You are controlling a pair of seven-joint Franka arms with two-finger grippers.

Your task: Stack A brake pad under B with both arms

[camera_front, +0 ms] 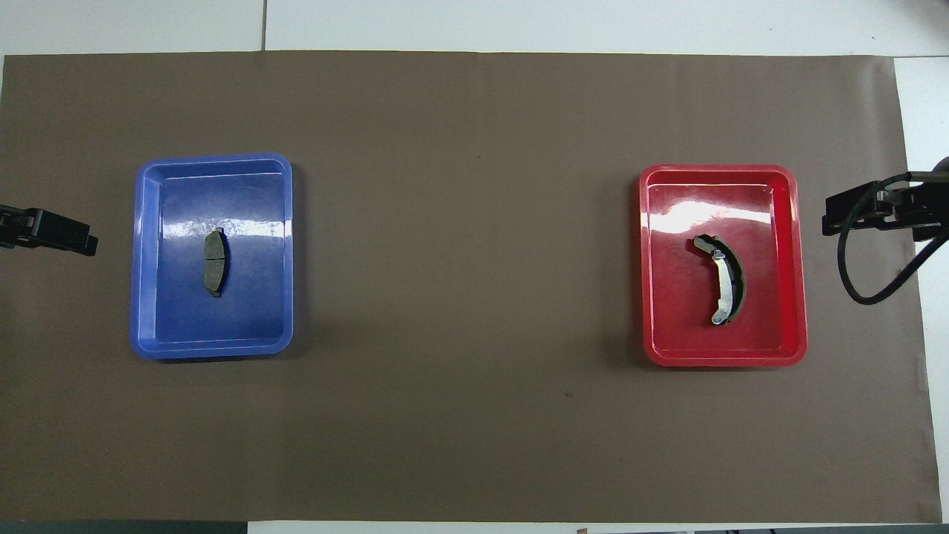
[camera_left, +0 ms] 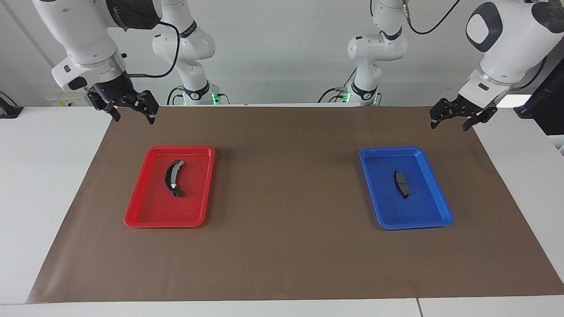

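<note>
Brake pad A (camera_left: 401, 184), short, lies in blue tray (camera_left: 426, 220), long axis toward the robots; crescent B (camera_left: 173, 177) likewise in red tray (camera_left: 140, 218); left gripper (camera_left: 455, 119) and right gripper (camera_left: 132, 111), fingers spread, wait raised, mostly cut off overhead.

Left hand (camera_left: 456, 115) raised, fingers spread, right hand (camera_left: 128, 107) raised, fingers spread, both arms waiting
</note>
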